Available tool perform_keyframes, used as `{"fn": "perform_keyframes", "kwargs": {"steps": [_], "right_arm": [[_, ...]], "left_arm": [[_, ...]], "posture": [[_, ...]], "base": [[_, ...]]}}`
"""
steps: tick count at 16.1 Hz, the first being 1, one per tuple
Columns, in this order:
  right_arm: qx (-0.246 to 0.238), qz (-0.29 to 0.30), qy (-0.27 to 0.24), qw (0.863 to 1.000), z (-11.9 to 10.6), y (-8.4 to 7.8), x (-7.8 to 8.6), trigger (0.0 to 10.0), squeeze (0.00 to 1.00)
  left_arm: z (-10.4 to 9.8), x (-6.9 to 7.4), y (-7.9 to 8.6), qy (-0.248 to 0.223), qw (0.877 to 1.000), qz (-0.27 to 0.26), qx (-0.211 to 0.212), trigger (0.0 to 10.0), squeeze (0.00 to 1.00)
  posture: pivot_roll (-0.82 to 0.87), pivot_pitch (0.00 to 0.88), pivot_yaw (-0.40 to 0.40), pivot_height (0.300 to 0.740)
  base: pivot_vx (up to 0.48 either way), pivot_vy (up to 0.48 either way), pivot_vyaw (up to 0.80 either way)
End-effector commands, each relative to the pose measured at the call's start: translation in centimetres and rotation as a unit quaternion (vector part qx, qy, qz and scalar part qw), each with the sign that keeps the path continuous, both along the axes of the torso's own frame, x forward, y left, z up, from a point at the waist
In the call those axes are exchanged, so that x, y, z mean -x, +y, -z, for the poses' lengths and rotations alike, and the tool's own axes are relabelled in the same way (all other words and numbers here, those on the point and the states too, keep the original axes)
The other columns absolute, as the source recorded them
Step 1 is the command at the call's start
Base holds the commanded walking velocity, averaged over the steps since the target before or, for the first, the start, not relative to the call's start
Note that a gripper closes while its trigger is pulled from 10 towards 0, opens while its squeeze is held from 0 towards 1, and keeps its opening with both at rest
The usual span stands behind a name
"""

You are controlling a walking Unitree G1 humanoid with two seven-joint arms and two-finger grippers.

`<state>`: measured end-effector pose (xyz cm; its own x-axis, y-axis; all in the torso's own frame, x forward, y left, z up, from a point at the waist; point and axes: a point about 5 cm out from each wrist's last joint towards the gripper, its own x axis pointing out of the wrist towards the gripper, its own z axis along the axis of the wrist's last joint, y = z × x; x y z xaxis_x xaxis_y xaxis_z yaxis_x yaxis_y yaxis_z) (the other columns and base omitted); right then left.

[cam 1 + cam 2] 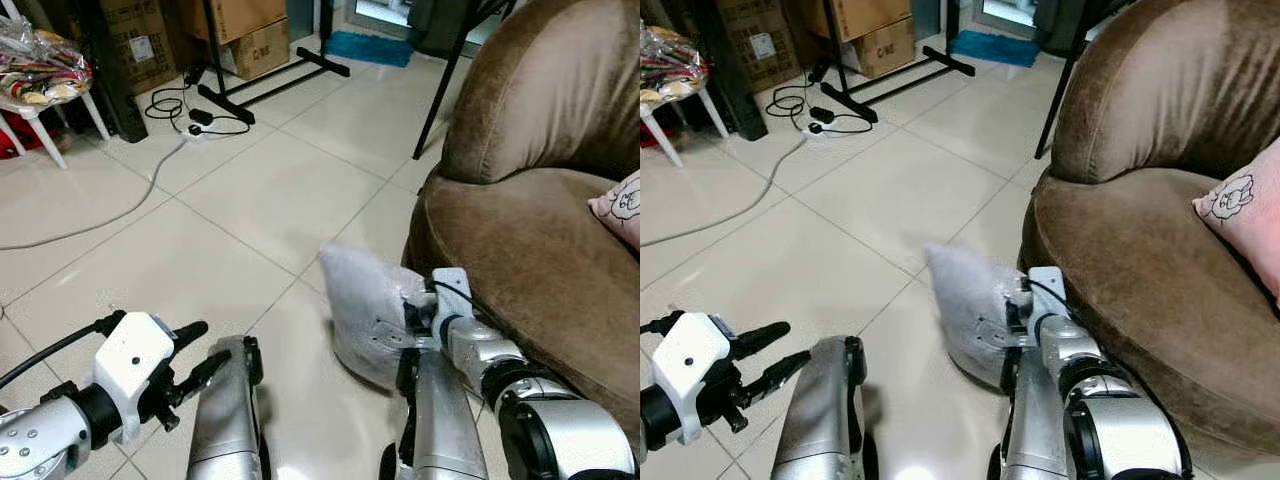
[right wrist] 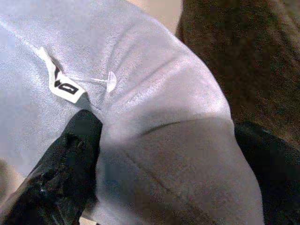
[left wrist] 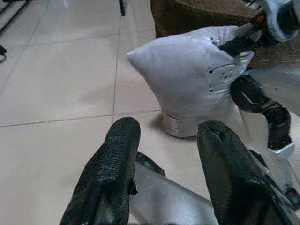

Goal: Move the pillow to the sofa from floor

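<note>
- The right pincer (image 1: 408, 318) is clamped on the grey pillow (image 1: 365, 305), whose lower corner rests on the tiled floor (image 1: 240, 210), just beside the brown sofa (image 1: 520, 240).
- The left pincer (image 1: 197, 352) hovers apart, fingers spread wide.

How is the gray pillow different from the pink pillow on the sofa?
The gray pillow is silvery gray with a bear face on it; the pink pillow has a little black drawing on it. The gray pillow is down by the floor tiles in front of the sofa, while the pink pillow already rests on the seat. The right tool is pinching the gray pillow; nothing holds the pink one. Both look soft.
</note>
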<state>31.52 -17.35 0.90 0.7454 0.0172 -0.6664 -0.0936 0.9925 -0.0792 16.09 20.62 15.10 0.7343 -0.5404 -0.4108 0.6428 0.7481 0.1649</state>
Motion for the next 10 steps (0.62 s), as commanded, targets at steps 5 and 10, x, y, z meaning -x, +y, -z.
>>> {"fn": "perform_keyframes", "kwargs": {"steps": [5,10], "right_arm": [[0.025,-0.024,0.028,0.999,1.10,0.28,1.02,0.0,0.00],[0.031,-0.027,0.029,0.999,0.98,0.35,0.89,0.0,0.00]], "left_arm": [[-0.17,0.33,-0.20,0.015,1.000,0.017,-0.003,10.0,0.00],[-0.46,0.27,-0.67,0.014,1.000,0.020,0.008,10.0,0.00]], "posture": [[0.25,0.100,0.009,0.465],[0.25,0.097,0.005,0.465]], "base": [[0.000,0.000,0.00],[0.000,0.000,0.00]]}}
